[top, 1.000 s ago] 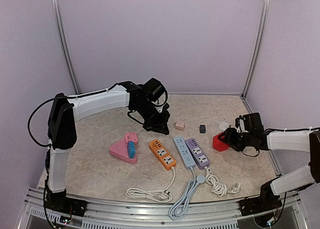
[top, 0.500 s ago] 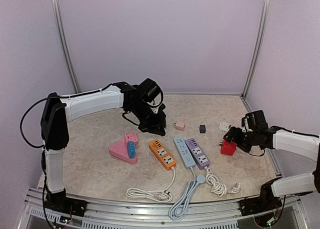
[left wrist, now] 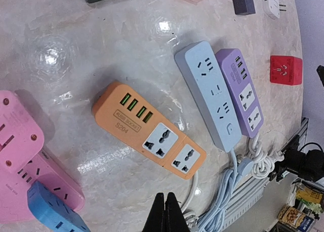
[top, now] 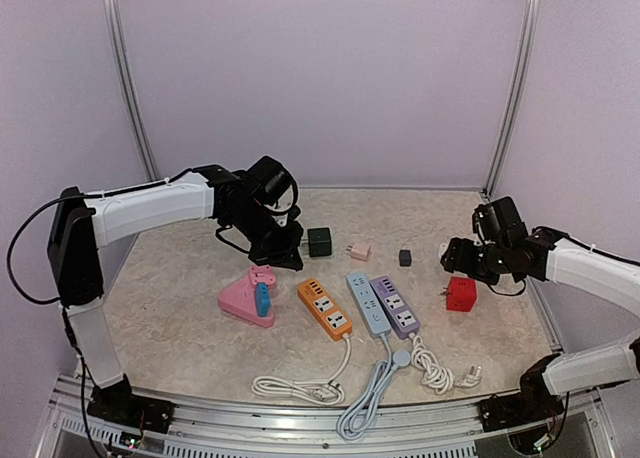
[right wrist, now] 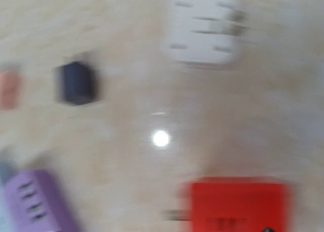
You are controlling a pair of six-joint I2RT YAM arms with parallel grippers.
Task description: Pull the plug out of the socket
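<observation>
Blue plug still sits in the pink socket, near left of the table; likely the one pair left to separate. Everything else lies loose and apart: green cube, small pink plug and dark cube in a far row, red cube alone at right. Orange strip, blue strip and purple strip lie side by side in the middle, cords trailing to the near edge, no plugs in them.

Left gripper: fingers pressed together, nothing between them, hovering off the table just far of the pink socket; its camera looks down on the orange strip with the blue plug at the lower left. Probably placed to go for that plug, would need to open first.

Right gripper: above the table just far of the red cube, not touching it. Wrist view is blurred, fingers not visible, cannot tell its opening; white adapter shows there
</observation>
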